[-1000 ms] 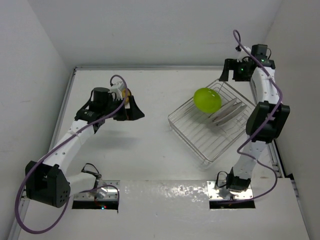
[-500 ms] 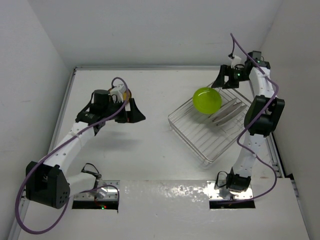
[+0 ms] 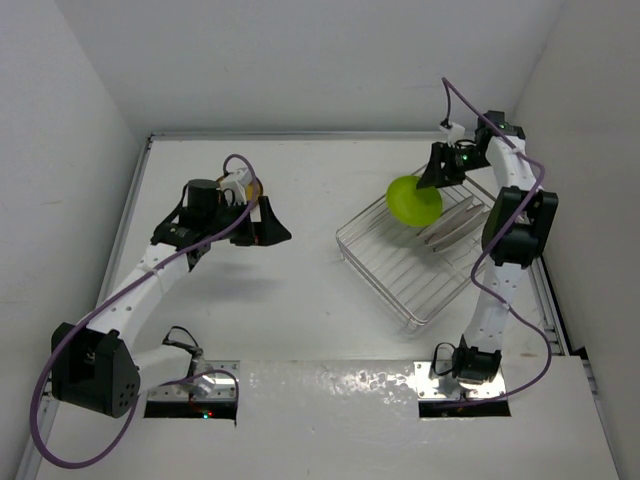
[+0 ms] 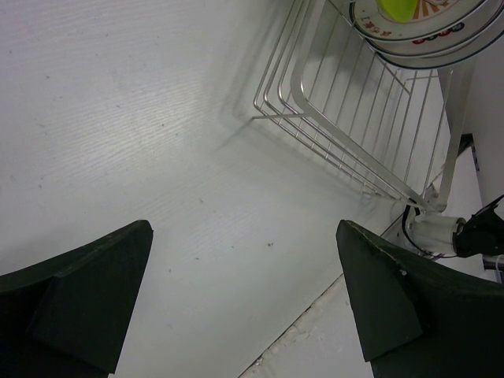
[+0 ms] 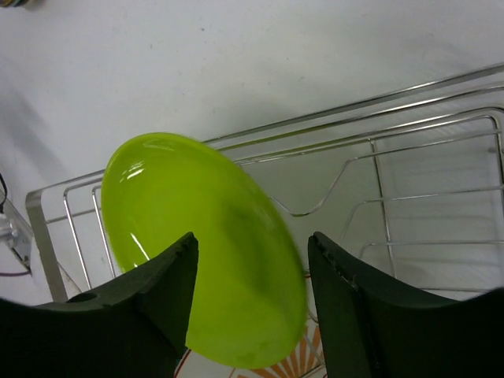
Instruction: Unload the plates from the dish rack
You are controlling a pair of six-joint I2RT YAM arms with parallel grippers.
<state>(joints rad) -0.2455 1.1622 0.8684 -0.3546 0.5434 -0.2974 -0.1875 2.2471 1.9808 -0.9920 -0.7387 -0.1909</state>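
Loosely astride rim of lime green plate (image 5: 181,189), wide-open right hand (image 5: 253,240)

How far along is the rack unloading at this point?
Done: no unloaded plate shows plainly. In hand: the right gripper is open around the lime green plate in the dish rack. Left: that plate and the white patterned plates beside it; the left gripper hangs open and empty.

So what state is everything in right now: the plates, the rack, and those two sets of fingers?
Rack, on the table, not yet emptied.
Green plate, on edge in the rack.
Patterned plates, leaning in the rack.
Right fingers, open, either side of the green plate.
Left fingers, open, empty, over the table.
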